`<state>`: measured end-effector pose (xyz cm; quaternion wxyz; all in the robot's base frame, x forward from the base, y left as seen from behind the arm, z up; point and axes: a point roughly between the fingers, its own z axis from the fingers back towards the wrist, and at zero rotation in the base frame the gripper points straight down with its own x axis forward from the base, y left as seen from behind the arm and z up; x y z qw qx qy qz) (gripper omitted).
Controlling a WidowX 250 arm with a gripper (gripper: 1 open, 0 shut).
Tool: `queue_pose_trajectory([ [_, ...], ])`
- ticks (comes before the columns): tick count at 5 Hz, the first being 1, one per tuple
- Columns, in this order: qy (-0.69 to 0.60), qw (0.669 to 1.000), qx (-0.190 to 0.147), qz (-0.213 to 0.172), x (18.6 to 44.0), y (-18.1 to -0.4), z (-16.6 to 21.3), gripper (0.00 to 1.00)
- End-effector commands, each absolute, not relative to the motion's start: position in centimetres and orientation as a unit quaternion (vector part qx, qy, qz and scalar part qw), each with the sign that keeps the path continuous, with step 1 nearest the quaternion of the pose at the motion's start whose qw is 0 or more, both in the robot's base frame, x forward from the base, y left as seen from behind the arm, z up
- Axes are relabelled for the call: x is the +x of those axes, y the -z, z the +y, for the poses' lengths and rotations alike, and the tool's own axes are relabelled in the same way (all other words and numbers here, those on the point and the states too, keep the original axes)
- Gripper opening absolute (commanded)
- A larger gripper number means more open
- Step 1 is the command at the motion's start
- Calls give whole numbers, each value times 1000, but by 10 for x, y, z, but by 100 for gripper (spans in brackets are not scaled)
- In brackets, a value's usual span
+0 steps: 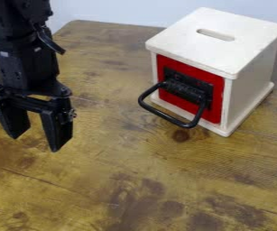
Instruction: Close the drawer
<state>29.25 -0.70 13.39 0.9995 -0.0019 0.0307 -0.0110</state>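
Nearest the camera, the lower half of the frame is bare, stained wooden worktop [128, 194] with nothing on it to steer around. At the left edge, a little farther back, hangs the black claw [33, 126], its two fingers pointing down with a clear gap between them, open and holding nothing; the tips appear to be just above the wood, though the exact height is hard to judge. Toward the centre right, the black looped wire handle [170, 106] droops forward from the red-fronted drawer [191, 90], which sits in the pale wooden box [225, 63] at the upper right of the frame. The red front seems to sit flush within the box face, so the drawer looks fully home, but whether it is cannot be told for certain. If it still needs closing, the claw probably ought to travel right across the open wood, meet the red front squarely beside or above the loop, and push straight along the drawer's axis. An off-centre push could slide or twist the light box; catching the wire loop could jam it.
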Motion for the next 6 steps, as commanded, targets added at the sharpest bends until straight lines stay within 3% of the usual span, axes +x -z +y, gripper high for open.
queue_pose_trajectory([
  [1, 6, 999, 1, -50, 295, -131, -5, 100],
  [2, -4, 995, 4, -97, 293, -127, 2, 100],
  [4, -9, 997, 2, -76, 310, -142, 15, 100],
  [6, 15, 997, 0, -80, 308, -149, -8, 100],
])
